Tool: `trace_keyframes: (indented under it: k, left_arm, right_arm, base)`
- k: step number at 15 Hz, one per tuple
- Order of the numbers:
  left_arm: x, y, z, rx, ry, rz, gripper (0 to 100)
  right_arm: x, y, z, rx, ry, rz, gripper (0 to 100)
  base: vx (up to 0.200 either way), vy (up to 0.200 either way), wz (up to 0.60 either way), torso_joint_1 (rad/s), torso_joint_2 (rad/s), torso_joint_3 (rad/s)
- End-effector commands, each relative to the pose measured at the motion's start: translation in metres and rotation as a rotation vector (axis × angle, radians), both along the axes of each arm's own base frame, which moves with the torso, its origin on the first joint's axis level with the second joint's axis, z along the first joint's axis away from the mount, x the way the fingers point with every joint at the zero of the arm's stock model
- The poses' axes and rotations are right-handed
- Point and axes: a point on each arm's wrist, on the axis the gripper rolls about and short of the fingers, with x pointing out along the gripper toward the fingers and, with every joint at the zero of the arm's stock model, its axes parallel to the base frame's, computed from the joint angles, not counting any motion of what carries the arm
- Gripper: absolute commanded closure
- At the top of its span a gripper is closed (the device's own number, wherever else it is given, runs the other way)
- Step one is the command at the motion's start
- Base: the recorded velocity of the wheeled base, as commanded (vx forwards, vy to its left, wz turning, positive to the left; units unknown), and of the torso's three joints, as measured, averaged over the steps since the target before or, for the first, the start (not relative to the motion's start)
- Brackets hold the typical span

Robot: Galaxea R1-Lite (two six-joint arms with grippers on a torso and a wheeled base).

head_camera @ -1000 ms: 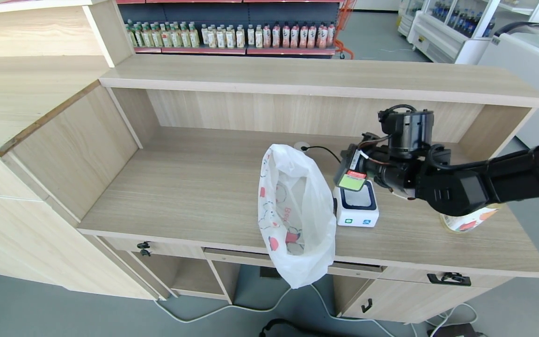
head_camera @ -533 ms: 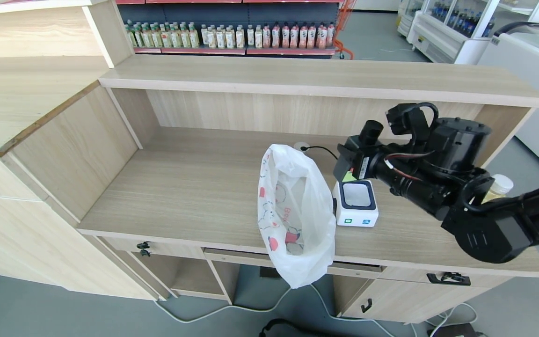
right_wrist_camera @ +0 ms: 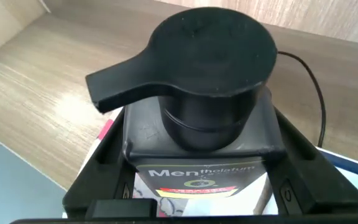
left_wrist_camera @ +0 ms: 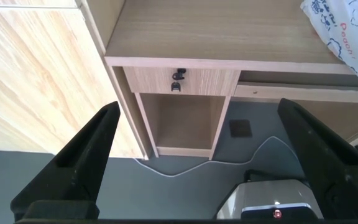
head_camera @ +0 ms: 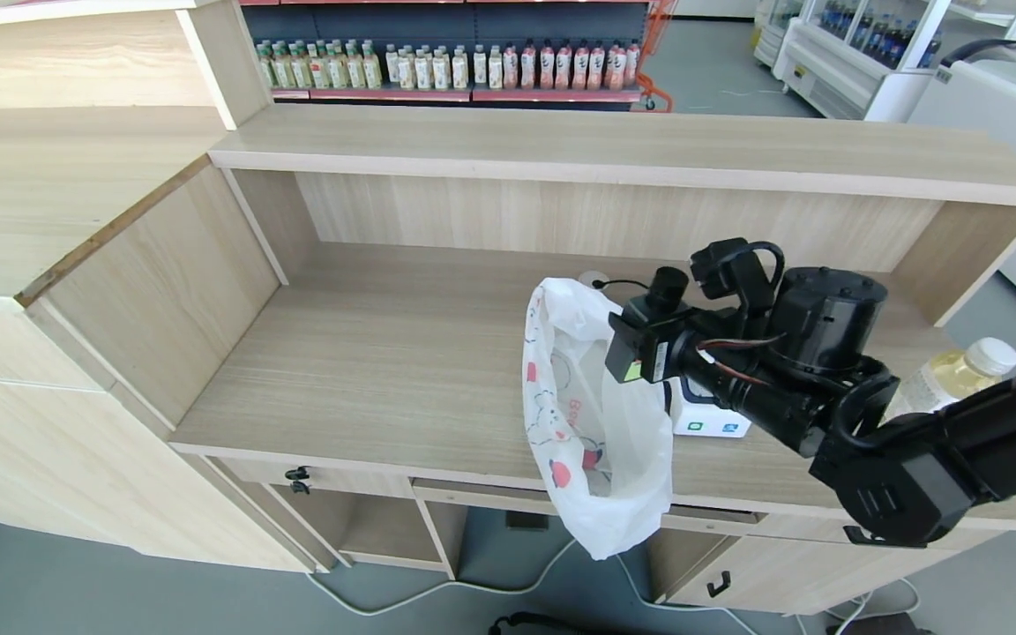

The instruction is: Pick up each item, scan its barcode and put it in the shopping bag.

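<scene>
- At the bottom of the head view, a pale cable (head_camera: 437, 589) is trailing over the grey floor under the desk (head_camera: 384, 370).
- In the left wrist view the left claw (left_wrist_camera: 197, 127) is hanging high in front of the desk. Its two dark fingers (left_wrist_camera: 95, 146) are standing wide apart with nothing between them. Beyond them, a drawer with a key (left_wrist_camera: 178, 77) is showing in the upper middle of that frame.
- The shopping bag (head_camera: 601, 441), white with red and blue prints, is sagging over the desk's front edge just right of centre in the head view. Its mouth is gaping upward.
- The right claw (head_camera: 640, 353) is gripping the item (head_camera: 649, 322), a black container with a round black pump cap and a green and red label. It is holding the item right over the bag's open mouth, at the bag's right rim.
- In the right wrist view the item (right_wrist_camera: 197, 106) is sitting clamped between the two fingers (right_wrist_camera: 303, 155), cap toward the camera.
- The scanner (head_camera: 711, 422), a white box, is sitting on the desk just right of the bag, half hidden behind the right arm.
- A bottle (head_camera: 958, 375) of pale yellow liquid with a white cap is showing at the right edge, with its lower part hidden by the arm.
- A black cord (head_camera: 627, 284) is running along the desk behind the bag.
- Rows of drink bottles (head_camera: 446, 66) are lining a store shelf at the top of the frame.
</scene>
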Motion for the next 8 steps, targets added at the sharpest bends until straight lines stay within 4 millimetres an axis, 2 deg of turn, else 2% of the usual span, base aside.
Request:
trace_keyframes:
  k: [1,4,8]
  left_arm:
    - [0.000,0.000,0.000,0.000,0.000,0.000,0]
    - [0.000,0.000,0.000,0.000,0.000,0.000,0]
    - [0.000,0.000,0.000,-0.002,0.000,0.000,0]
  right_arm:
    - [0.011,0.005,-0.033,-0.040,0.032,-0.002,100]
    - [0.021,0.009,-0.063,-0.047,0.013,-0.003,100]
    - [0.027,0.012,-0.080,-0.065,0.026,0.051,100]
  base:
    - [0.000,0.000,0.00,0.000,0.00,0.000]
    - [0.000,0.000,0.00,0.000,0.00,0.000]
    - [0.000,0.000,0.00,0.000,0.00,0.000]
